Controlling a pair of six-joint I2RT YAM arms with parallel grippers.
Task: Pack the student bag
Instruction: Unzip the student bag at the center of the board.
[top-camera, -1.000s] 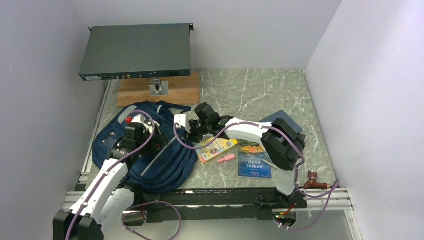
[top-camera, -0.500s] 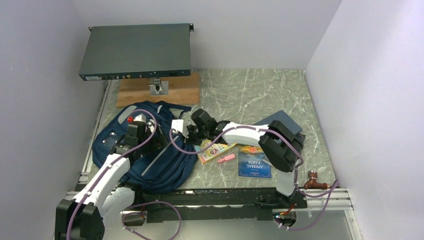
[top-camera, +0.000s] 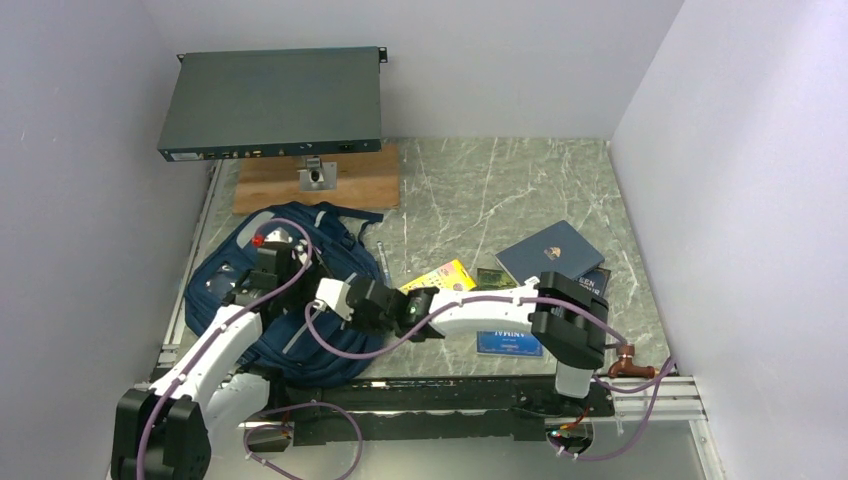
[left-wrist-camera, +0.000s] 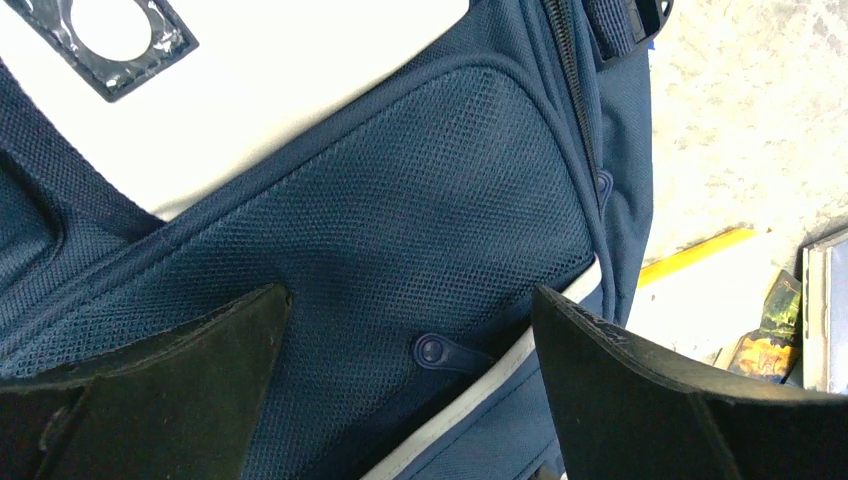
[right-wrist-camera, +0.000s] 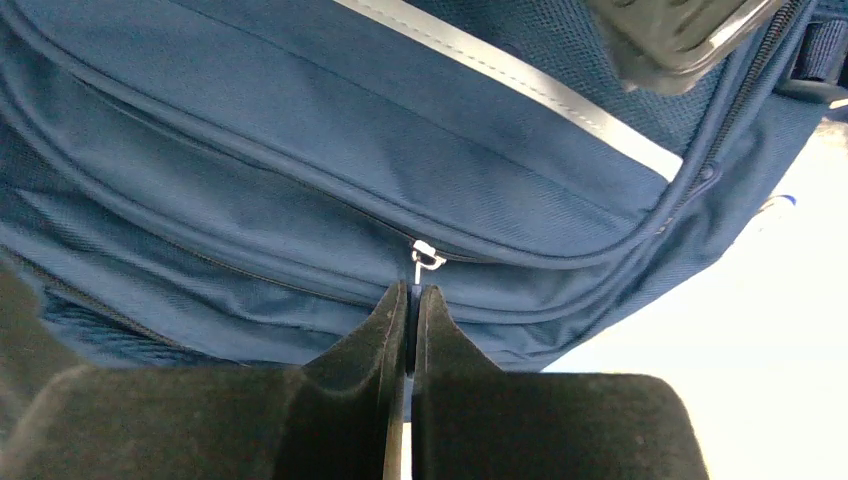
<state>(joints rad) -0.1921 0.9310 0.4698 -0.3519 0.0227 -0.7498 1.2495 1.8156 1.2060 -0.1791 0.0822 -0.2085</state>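
Observation:
The navy-blue student bag (top-camera: 215, 285) lies flat at the table's left. My right gripper (top-camera: 320, 308) reaches across to its near right edge. In the right wrist view its jaws (right-wrist-camera: 411, 292) are shut on the tab of a silver zipper pull (right-wrist-camera: 424, 255) on the bag's side seam (right-wrist-camera: 300, 150). My left gripper (top-camera: 290, 262) hovers over the bag's top. In the left wrist view it (left-wrist-camera: 410, 300) is open and empty above the mesh pocket (left-wrist-camera: 400, 180), beside the white-grey patch (left-wrist-camera: 250, 90) and a small blue pull tab (left-wrist-camera: 445, 352).
A yellow crayon box (top-camera: 440, 275), a navy book (top-camera: 548, 252) and a blue "Animal Farm" book (top-camera: 505, 342) lie right of the bag. A dark flat device (top-camera: 270, 100) stands on a wooden board (top-camera: 350, 185) at the back. A copper fitting (top-camera: 628, 362) sits at the near right.
My right gripper has moved left and toward the near edge along the bag's right side, its arm now stretched low over the books. The left arm has barely moved.

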